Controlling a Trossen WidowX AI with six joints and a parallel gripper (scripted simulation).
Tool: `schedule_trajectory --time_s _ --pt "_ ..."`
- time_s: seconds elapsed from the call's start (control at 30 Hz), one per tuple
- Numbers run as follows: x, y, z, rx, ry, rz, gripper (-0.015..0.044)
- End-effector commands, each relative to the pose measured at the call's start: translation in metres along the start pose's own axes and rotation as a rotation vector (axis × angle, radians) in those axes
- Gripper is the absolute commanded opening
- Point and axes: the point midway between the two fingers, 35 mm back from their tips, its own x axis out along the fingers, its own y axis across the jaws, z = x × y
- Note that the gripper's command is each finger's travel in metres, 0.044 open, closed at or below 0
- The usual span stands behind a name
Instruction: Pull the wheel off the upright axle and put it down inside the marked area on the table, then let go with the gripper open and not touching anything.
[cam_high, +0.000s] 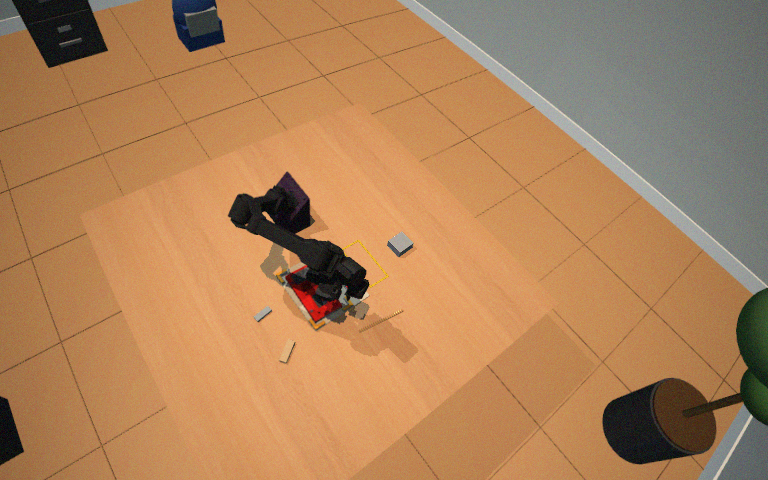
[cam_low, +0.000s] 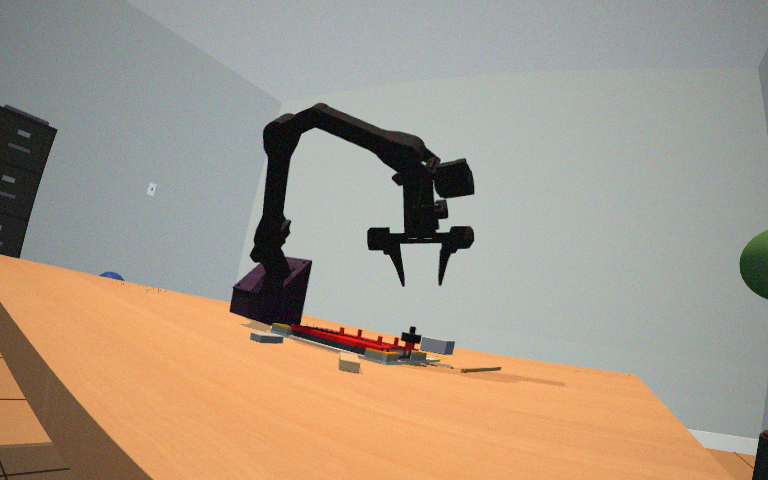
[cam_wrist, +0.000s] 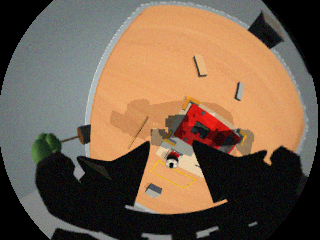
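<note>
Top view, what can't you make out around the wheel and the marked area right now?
- Black wheel on its upright axle: hidden in the top view under the black gripper.
- Yellow dashed marked square: its near side is covered by the arm in the top view; the exterior view is too flat to show it.
- Fingers: open and holding nothing, far above the red board.

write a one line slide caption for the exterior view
Arm's open tool hangs empty, high above the wheel on its axle beside the red board.
</note>
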Motion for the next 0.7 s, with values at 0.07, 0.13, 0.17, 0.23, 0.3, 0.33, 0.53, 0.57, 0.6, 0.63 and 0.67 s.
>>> schedule_trajectory --time_s 0.07,0.13,0.17,0.23,0.3,0.33,0.53,0.57,0.6,0.63,0.67 --pt "0.012 0.008 -0.084 0.378 0.076 -0.156 0.0300" --pt "0.013 0.006 -0.096 0.440 0.073 -0.189 0.0300" --pt "0.014 0.005 -0.102 0.470 0.070 -0.205 0.0300" --pt "0.014 0.004 -0.107 0.497 0.067 -0.220 0.0300" --pt "0.014 0.003 -0.107 0.499 0.067 -0.221 0.0300" --pt "0.014 0.003 -0.107 0.499 0.067 -0.221 0.0300" --pt "0.014 0.003 -0.107 0.499 0.067 -0.221 0.0300" --pt "0.014 0.003 -0.107 0.499 0.067 -0.221 0.0300" --pt "0.014 0.003 -0.107 0.499 0.067 -0.221 0.0300" --pt "0.014 0.003 -0.107 0.499 0.067 -0.221 0.0300" --pt "0.014 0.003 -0.107 0.499 0.067 -0.221 0.0300"
